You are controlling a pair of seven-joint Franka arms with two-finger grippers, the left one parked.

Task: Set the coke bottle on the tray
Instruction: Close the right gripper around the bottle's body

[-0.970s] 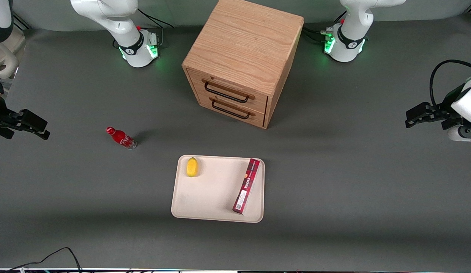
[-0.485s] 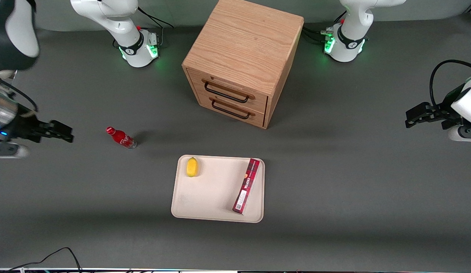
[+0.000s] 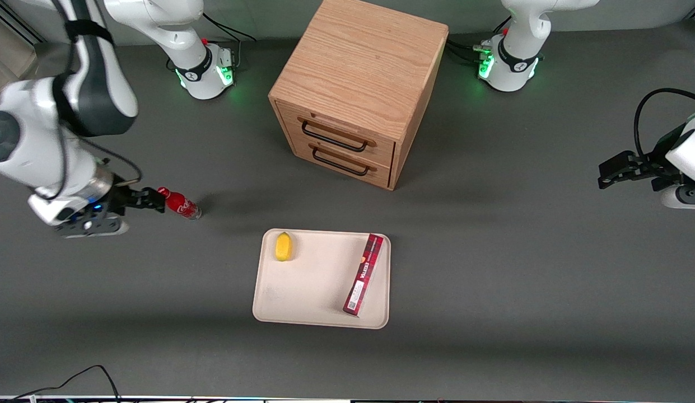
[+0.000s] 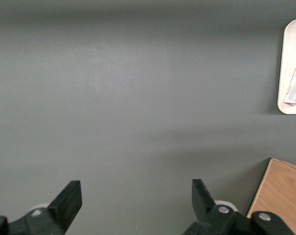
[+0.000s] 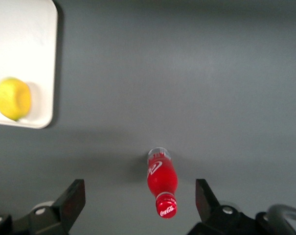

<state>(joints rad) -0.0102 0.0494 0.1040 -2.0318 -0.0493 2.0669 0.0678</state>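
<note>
The coke bottle is small and red with a red cap; it stands on the grey table toward the working arm's end. The cream tray lies nearer the front camera, in front of the drawer cabinet. My right gripper is open and hovers well above the bottle's cap. In the right wrist view the bottle stands between the spread fingers of the gripper, closer to one finger and touching neither. A corner of the tray shows there too.
A lemon and a long dark-red box lie on the tray. A wooden two-drawer cabinet stands farther from the front camera than the tray. The tray's edge shows in the left wrist view.
My right arm has swung in from the table's edge toward the bottle, and the gripper is now well above its cap. The bottle, tray, lemon and box have not moved.
</note>
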